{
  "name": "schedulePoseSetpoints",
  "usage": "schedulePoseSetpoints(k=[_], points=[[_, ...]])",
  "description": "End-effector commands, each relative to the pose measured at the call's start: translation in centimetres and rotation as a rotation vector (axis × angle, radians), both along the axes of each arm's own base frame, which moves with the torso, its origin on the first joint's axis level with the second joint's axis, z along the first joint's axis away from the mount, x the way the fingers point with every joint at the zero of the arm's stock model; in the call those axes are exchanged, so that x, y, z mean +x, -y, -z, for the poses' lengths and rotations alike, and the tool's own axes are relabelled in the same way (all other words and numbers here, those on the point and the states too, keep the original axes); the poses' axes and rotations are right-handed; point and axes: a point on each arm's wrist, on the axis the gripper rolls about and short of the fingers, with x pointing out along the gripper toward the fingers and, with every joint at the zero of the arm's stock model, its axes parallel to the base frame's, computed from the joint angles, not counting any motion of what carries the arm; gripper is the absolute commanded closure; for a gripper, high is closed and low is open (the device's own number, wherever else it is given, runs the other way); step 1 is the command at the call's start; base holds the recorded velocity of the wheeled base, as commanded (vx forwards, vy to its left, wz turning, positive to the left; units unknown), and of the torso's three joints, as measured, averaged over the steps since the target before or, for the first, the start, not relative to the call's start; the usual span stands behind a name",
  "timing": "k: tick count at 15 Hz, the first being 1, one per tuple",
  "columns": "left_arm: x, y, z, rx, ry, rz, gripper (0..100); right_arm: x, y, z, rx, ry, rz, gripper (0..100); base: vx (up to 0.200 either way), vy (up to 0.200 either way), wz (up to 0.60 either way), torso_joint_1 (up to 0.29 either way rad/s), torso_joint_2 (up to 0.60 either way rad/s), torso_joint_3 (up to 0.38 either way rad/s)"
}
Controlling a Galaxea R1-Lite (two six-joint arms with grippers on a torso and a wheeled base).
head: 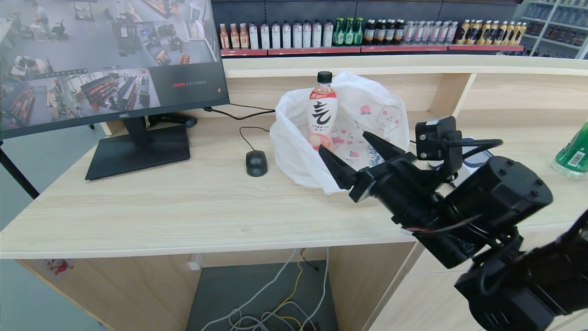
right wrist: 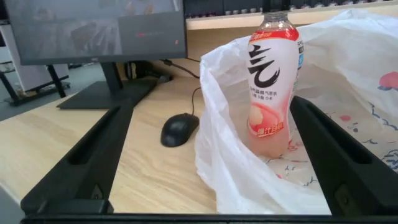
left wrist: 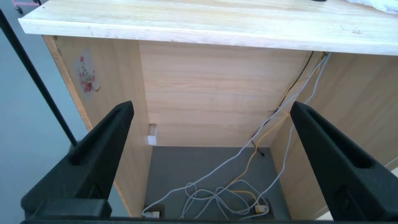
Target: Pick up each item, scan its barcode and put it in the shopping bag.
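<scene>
A clear bottle with a pink-and-white label and black cap (head: 321,110) stands upright inside the open white shopping bag (head: 386,115) on the wooden counter. My right gripper (head: 342,141) hovers open just in front of the bag, its fingers pointing at the bottle and holding nothing. In the right wrist view the bottle (right wrist: 270,81) stands in the bag (right wrist: 348,68), just beyond the open right gripper (right wrist: 211,106). A green bottle (head: 572,154) stands at the counter's far right. My left gripper (left wrist: 211,107) is open and empty, low down, facing the recess under the counter.
A monitor (head: 110,59) on a black stand occupies the counter's left, with a black mouse (head: 256,162) and its cable beside the bag. A raised wooden ledge (head: 404,64) runs behind the bag. Loose cables (left wrist: 230,186) lie under the counter.
</scene>
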Motion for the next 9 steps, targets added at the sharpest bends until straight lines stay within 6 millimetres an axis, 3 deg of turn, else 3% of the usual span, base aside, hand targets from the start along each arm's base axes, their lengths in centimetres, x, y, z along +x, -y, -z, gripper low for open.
schedulePoseSetpoints(k=[1,5,9], points=[[0.0,0.0,0.0,0.000,0.000,0.000,0,-3.0,1.4,-0.8,0.008,0.000,-0.029,0,0.000,0.000,0.00,0.000,0.00,0.000],[0.0,0.0,0.0,0.000,0.000,0.000,0,-6.2,4.0,-1.4,0.032,-0.014,-0.042,0,0.000,0.000,0.00,0.000,0.00,0.000],[0.0,0.0,0.0,0.000,0.000,0.002,0,-8.5,5.4,1.3,-0.031,-0.118,-0.061,0,0.000,0.000,0.00,0.000,0.00,0.000]])
